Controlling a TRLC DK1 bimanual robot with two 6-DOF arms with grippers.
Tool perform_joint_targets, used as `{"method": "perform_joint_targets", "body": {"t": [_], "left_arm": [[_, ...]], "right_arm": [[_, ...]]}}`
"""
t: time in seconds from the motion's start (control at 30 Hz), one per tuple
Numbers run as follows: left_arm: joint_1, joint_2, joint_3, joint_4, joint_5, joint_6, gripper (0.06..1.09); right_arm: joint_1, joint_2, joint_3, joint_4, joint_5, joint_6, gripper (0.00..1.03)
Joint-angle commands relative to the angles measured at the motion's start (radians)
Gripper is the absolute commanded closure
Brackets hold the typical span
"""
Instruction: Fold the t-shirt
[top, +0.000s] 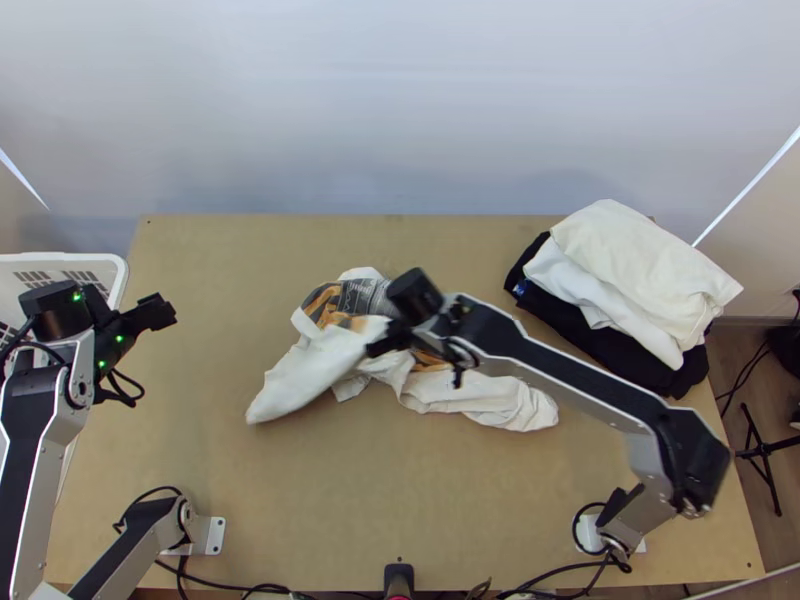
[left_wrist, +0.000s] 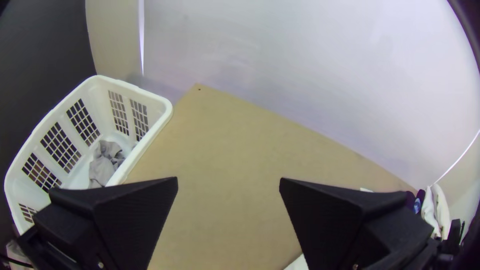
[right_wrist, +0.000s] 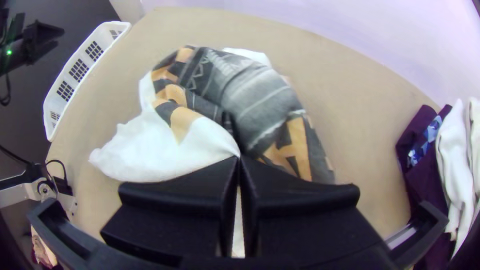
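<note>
We've R gripper (top: 374, 349) nipping bunched tee (top: 318, 372), prob. by white cloth, on desk (top: 400, 500); L gripper (top: 170, 312) wide, nr basket (top: 118, 266).

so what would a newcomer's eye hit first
Probably the bunched white t-shirt with grey, black and orange patterning, mid-table, pinched in the right arm's black gripper. Then the pile of cream, white and dark cloths at far right, and the white plastic basket at left.

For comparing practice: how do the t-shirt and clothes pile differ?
The t-shirt is bunched; the clothes pile lies in flatter layers.
The t-shirt has a grey and orange print; the pile's top is plain cream.
The right hand grips the t-shirt, not the pile.
Both rest on the table.
</note>
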Motion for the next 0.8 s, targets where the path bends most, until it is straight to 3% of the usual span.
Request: {"method": "perform_joint_targets", "body": {"t": [0.0,0.13,0.3,0.47,0.53,0.63,0.67,0.77], "left_arm": [[-0.021,0.014,0.021,0.003,-0.001,-0.003,0.10],[-0.028,0.014,0.021,0.003,-0.002,-0.003,0.10],[-0.034,0.014,0.029,0.000,-0.002,-0.001,0.10],[-0.034,0.014,0.046,-0.012,-0.004,0.003,0.10],[-0.028,0.013,0.053,-0.025,-0.004,0.010,0.10],[-0.014,0.005,0.053,-0.041,-0.004,0.023,0.10],[-0.011,0.002,0.050,-0.045,-0.004,0.026,0.10],[0.002,0.002,0.050,-0.046,-0.004,0.039,0.10]], "right_arm": [[-0.127,-0.093,-0.189,0.073,0.001,-0.005,1.00],[-0.145,-0.087,-0.238,0.205,0.001,-0.006,1.00],[-0.139,0.010,-0.137,0.336,0.001,-0.025,1.00],[-0.196,0.171,-0.048,0.379,0.098,-0.031,0.99],[-0.209,0.199,-0.037,0.376,0.127,-0.029,0.75],[-0.213,0.183,-0.035,0.342,0.128,0.001,0.26],[-0.208,0.164,-0.035,0.319,0.127,0.020,0.19],[-0.183,0.101,-0.006,0.219,0.127,0.087,0.19]]}}
